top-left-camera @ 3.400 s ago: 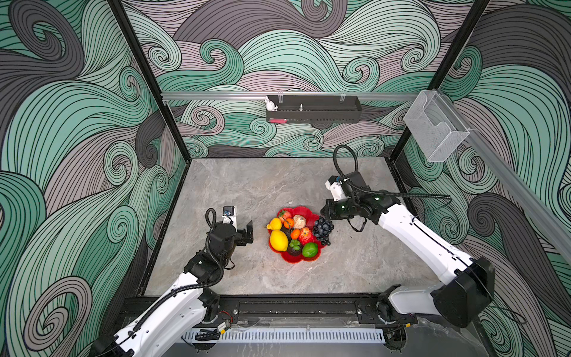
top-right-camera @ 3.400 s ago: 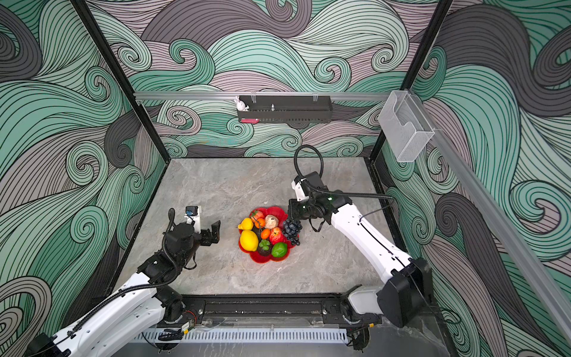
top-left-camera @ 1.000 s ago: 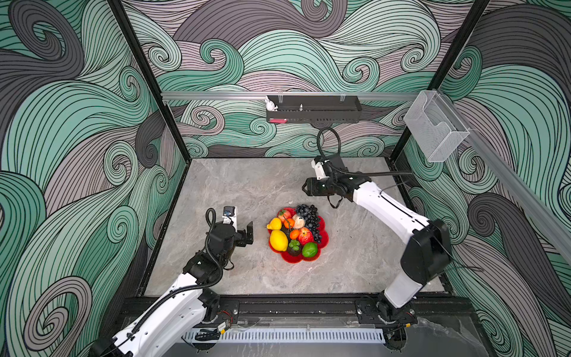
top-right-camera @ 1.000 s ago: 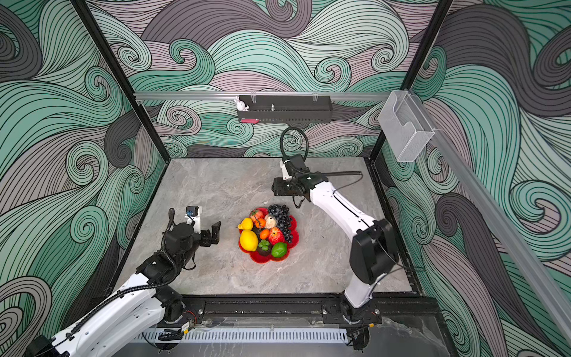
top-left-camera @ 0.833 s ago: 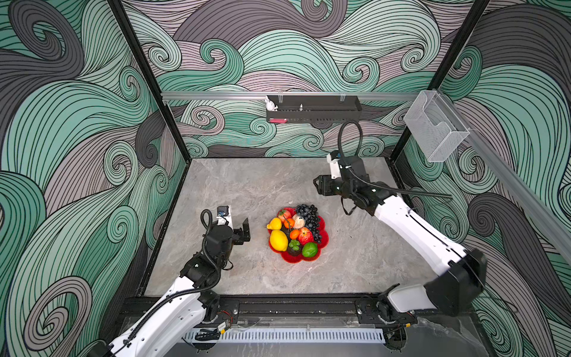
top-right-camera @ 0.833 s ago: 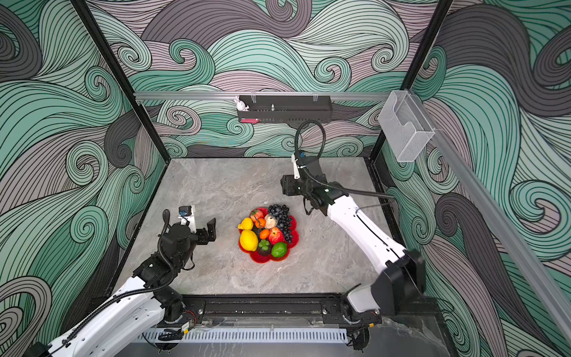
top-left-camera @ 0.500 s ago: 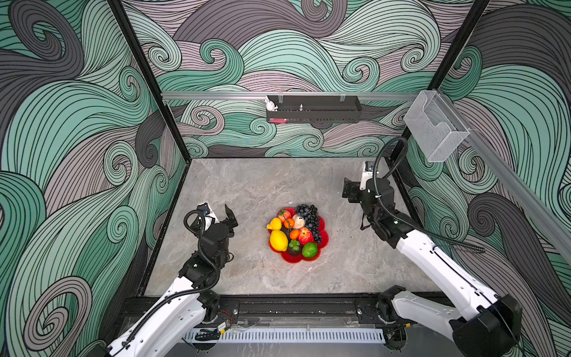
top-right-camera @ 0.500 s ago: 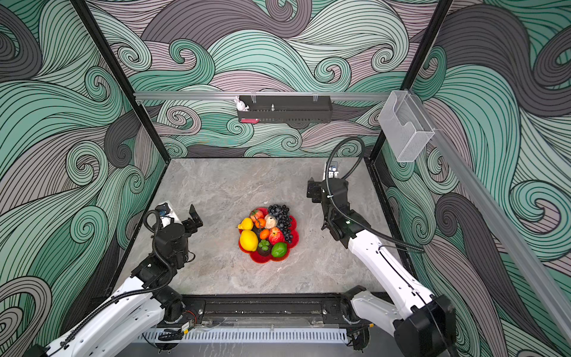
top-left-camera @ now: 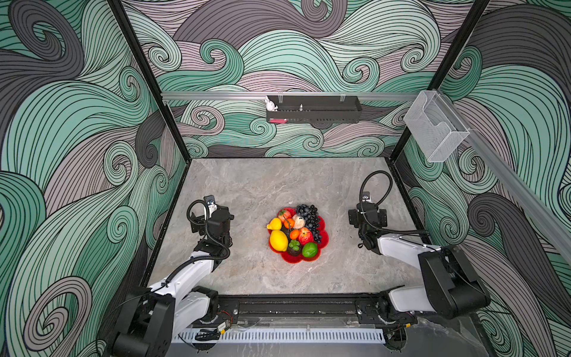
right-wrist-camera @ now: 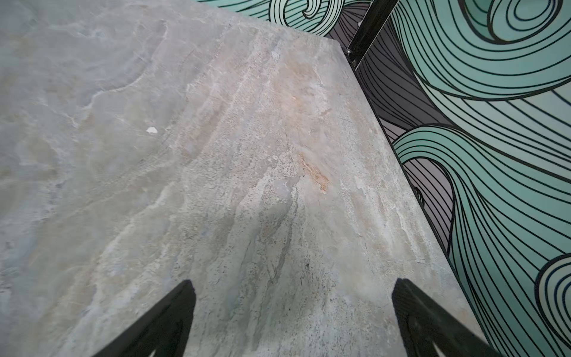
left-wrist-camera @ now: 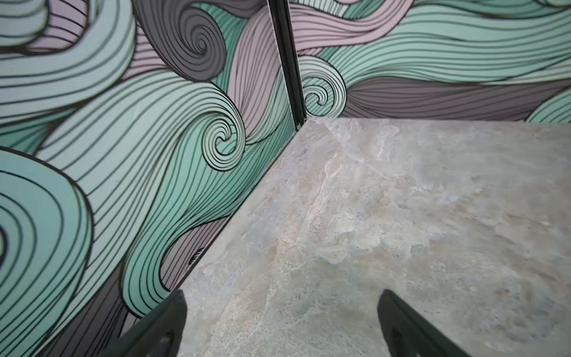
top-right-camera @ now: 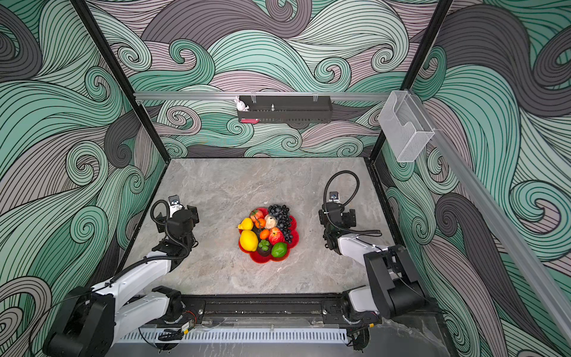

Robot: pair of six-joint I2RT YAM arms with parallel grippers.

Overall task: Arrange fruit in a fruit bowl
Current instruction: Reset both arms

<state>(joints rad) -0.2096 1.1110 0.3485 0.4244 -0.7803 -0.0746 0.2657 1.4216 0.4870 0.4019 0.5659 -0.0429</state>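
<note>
The red scalloped fruit bowl (top-left-camera: 295,260) (top-right-camera: 262,259) sits mid-table, full of fruit: a big yellow lemon (top-left-camera: 278,240), a green lime (top-left-camera: 309,249), a red apple (top-left-camera: 305,235), orange tangerines, and a black grape bunch (top-left-camera: 309,214) on its far side. My left gripper (top-left-camera: 211,216) (top-right-camera: 176,216) hangs well to the left of the bowl, open and empty. In the left wrist view it (left-wrist-camera: 282,293) shows only bare table between its fingers. My right gripper (top-left-camera: 367,216) (top-right-camera: 337,218) is well to the right of the bowl, open, with nothing between its fingers (right-wrist-camera: 293,282).
Patterned walls close in the grey stone table (top-left-camera: 278,185) on three sides, with black corner posts at the back. A black shelf (top-left-camera: 312,109) and a clear bin (top-left-camera: 432,133) hang on the walls above. A black rail runs along the front edge.
The right gripper carried the grape bunch from the bowl's right edge to its far side, let go, opened wide and drew back right. The left arm swung back left.
</note>
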